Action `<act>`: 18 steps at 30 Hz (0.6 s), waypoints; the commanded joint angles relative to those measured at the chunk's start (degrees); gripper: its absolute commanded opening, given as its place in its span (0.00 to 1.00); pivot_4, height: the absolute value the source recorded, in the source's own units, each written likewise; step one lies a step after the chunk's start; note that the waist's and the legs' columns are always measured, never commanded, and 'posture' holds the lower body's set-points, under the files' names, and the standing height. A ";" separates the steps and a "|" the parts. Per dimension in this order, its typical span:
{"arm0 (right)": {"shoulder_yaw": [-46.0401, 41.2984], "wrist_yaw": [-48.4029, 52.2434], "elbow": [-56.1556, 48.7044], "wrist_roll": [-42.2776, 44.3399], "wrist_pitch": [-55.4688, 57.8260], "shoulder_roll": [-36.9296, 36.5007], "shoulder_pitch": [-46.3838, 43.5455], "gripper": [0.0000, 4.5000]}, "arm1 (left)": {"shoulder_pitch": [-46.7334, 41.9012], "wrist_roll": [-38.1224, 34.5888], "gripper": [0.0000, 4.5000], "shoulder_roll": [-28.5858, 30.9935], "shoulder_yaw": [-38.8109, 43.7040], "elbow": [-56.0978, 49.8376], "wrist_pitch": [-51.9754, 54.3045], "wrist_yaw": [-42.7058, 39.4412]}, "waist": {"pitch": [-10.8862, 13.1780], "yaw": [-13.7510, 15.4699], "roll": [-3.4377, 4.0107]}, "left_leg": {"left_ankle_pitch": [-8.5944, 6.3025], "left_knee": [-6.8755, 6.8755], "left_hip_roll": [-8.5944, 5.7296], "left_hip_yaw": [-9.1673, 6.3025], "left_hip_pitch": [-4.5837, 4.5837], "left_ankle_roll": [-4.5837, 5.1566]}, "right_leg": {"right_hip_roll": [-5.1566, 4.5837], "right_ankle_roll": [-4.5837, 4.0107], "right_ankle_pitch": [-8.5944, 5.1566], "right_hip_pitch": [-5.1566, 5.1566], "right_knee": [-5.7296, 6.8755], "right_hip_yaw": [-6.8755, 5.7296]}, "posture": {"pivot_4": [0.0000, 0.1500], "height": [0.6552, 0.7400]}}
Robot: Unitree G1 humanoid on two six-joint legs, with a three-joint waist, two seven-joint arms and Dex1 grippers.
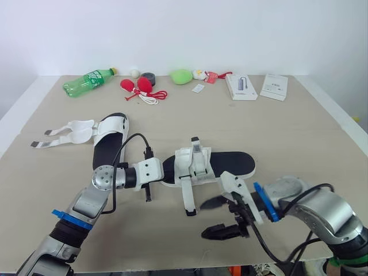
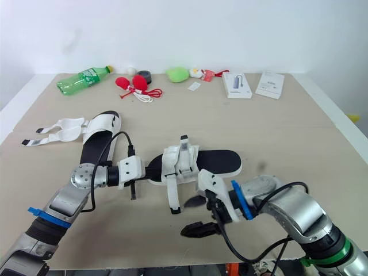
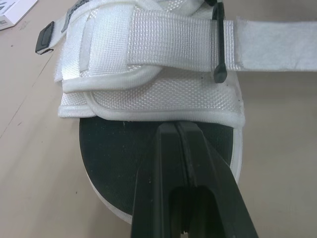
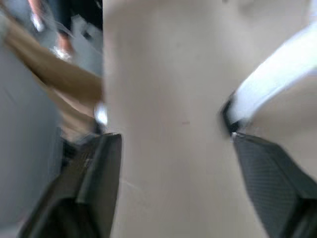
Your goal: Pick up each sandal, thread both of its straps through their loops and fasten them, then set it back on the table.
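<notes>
A white-strapped sandal with a black sole [image 1: 230,163] lies in the middle of the table. One of its straps [image 1: 188,195] hangs loose toward the front edge. My left gripper [image 1: 164,170] is shut, its fingertips [image 3: 176,130] resting on the black insole at the toe, just in front of the folded straps [image 3: 163,44]. Just right of the loose strap's black tip [image 4: 229,119] is my right gripper [image 1: 218,217], open, with table surface between its fingers. The second sandal [image 1: 108,141] lies at the left, its straps [image 1: 69,132] spread open.
Along the far edge are a green bottle [image 1: 89,81], red items with a cord [image 1: 140,87], a green object [image 1: 181,76] and two white boxes [image 1: 240,87] [image 1: 274,86]. The front table edge [image 1: 172,267] is close below my grippers.
</notes>
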 commanded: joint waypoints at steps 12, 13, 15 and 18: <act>2.81 4.02 39.95 -43.09 -113.53 13.25 -8.63 0.82 | 2.09 2.38 0.00 0.55 -2.05 1.70 1.97 0.03 | -0.02 0.03 0.05 | 0.02 -0.02 0.01 0.07 0.10 -0.03 | 0.02 0.01 0.03 0.30 0.00 -0.01 | 1.00 1.00; 2.84 2.67 41.23 -44.75 -115.27 13.72 -9.05 0.82 | 2.10 2.34 0.00 0.56 -2.06 1.62 2.05 0.03 | -0.02 0.04 0.04 | 0.04 -0.02 0.01 0.07 0.10 -0.05 | 0.02 0.02 0.04 0.33 0.00 -0.01 | 1.00 1.00; 4.05 0.78 44.22 -47.93 -119.23 14.90 -10.61 0.82 | 2.16 2.40 0.00 0.51 -2.19 1.50 2.12 0.18 | -0.02 -0.04 0.04 | 0.05 -0.02 0.01 0.08 0.12 -0.04 | 0.02 0.01 0.05 0.39 0.00 0.02 | 1.00 1.00; 4.75 -3.69 48.89 -52.68 -122.51 16.93 -13.70 0.82 | 2.17 2.44 0.00 0.30 -2.32 1.41 2.25 0.42 | -0.01 -0.11 0.03 | 0.05 -0.04 0.01 0.08 0.42 -0.03 | 0.01 -0.02 0.05 0.71 0.00 0.03 | 1.00 1.00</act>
